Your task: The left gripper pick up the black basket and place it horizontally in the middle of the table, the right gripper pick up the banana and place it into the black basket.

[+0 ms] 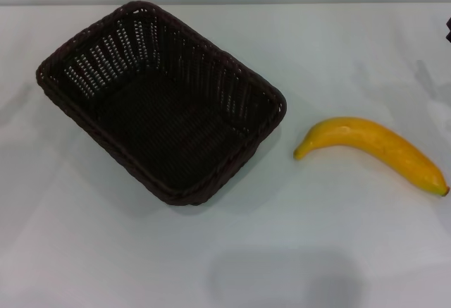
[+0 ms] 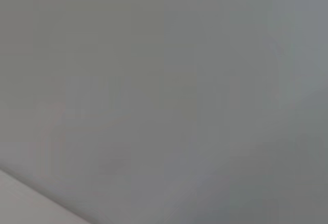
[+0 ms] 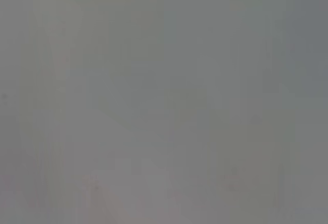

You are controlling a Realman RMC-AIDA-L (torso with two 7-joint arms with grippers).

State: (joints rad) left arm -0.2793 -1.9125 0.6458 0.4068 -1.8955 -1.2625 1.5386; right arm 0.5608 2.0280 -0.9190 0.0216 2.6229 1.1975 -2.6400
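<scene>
Black basket (image 1: 161, 103) sits skewed left on the counter (image 1: 296, 251) with the banana (image 1: 373, 151) well apart, nothing started, can't tell either tool's state since neither really shows.

A plain grey surface is filling nearly the whole left wrist view; a lighter strip (image 2: 25, 203) is showing at one corner.

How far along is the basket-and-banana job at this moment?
Nothing looks done. The black basket sits skewed on the robot's left of the table, empty. The banana lies apart on the right. Neither of them is in hand; basket repositioning and banana placement both remain.
</scene>
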